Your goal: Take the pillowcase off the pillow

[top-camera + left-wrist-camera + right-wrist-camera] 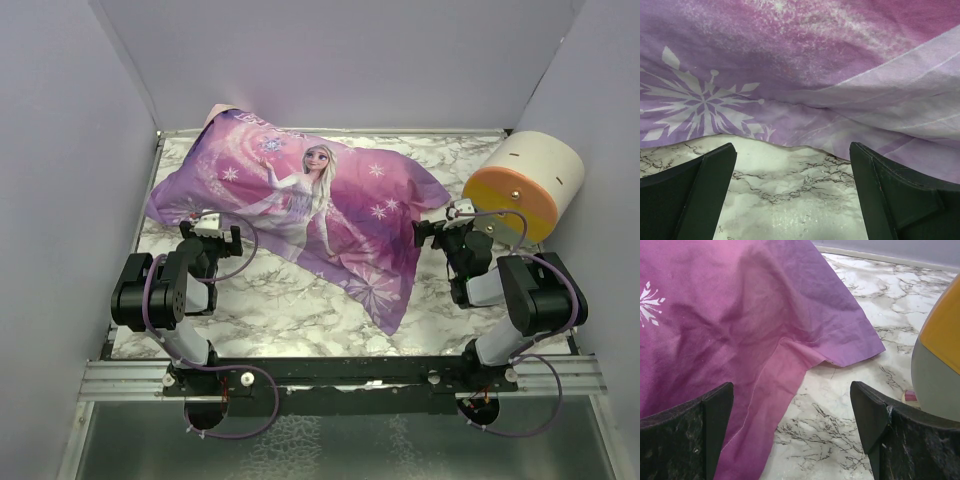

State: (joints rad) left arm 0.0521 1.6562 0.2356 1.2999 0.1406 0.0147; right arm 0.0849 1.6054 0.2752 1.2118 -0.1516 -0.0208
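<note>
The purple-pink pillowcase [300, 205] with the blonde princess and white snowflakes lies across the marble table, bulging over the pillow inside; the white pillow itself is hidden. My left gripper [212, 237] is open and empty at the case's near left edge, which fills the left wrist view [805, 75] just ahead of the jaws [792, 165]. My right gripper [440, 232] is open and empty beside the case's right end. In the right wrist view [792, 405] the flat hemmed corner of the case [770, 325] lies ahead and under the left finger.
A cream-and-orange cylinder [525, 185] lies at the back right, close to the right gripper, and shows at the right edge of the right wrist view [940, 360]. Pale walls close in the table on three sides. Bare marble [280, 310] shows between the arms.
</note>
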